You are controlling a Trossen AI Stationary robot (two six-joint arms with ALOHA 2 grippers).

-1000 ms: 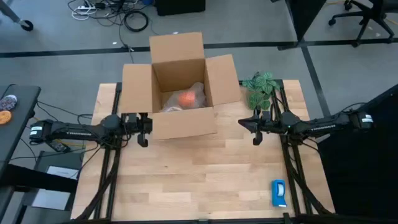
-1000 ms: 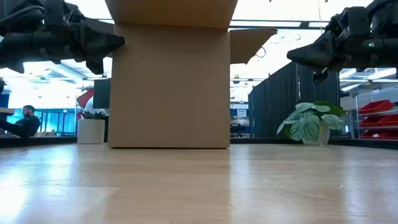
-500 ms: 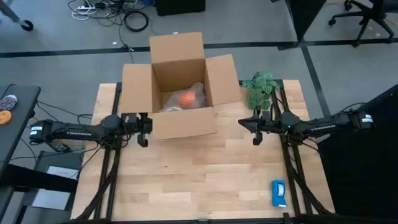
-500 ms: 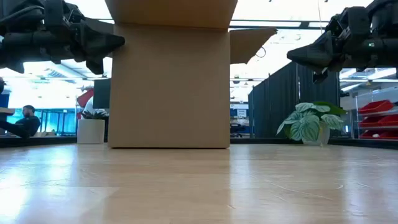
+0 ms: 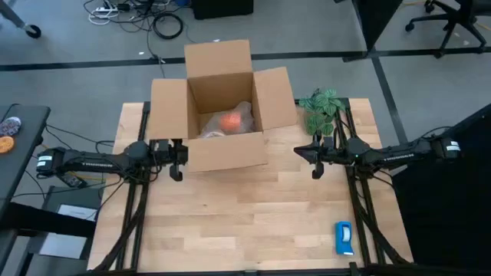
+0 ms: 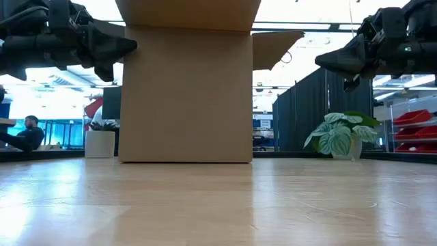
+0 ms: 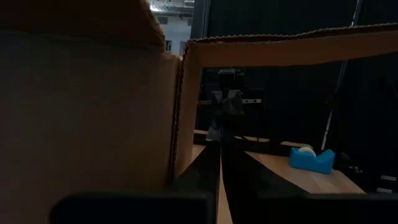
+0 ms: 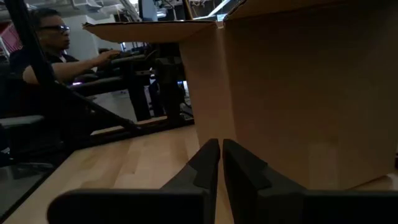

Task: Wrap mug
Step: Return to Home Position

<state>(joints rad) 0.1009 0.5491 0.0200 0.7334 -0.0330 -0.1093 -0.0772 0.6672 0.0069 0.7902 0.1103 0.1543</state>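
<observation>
Mug point(image 5: 229, 121), bright orange, sits inside the open box point(image 5: 222, 156) at the upper centre of the high view, lying in clear bubble wrap point(image 5: 244, 113) on the box floor. The box stands on the far part of the counter point(image 5: 245, 218), all four flaps folded outward.

Left end effector point(image 5: 181, 152) hovers above the counter just beside the box's lower-left corner, and its fingers point(image 7: 208, 168) are pressed together in the wrist view, holding nothing. Right end effector point(image 5: 300, 152) hovers right of the box, near its right flap but apart from it, with its fingers point(image 8: 205, 165) likewise pressed together and empty. In the low view both hang clear of the counter, one on each side of the box.

A small leafy plant point(image 5: 321, 107) stands at the right of the box, near the counter's upper-right edge. A blue tape dispenser point(image 5: 344, 238) lies well apart from everything, at the lower right of the counter.
</observation>
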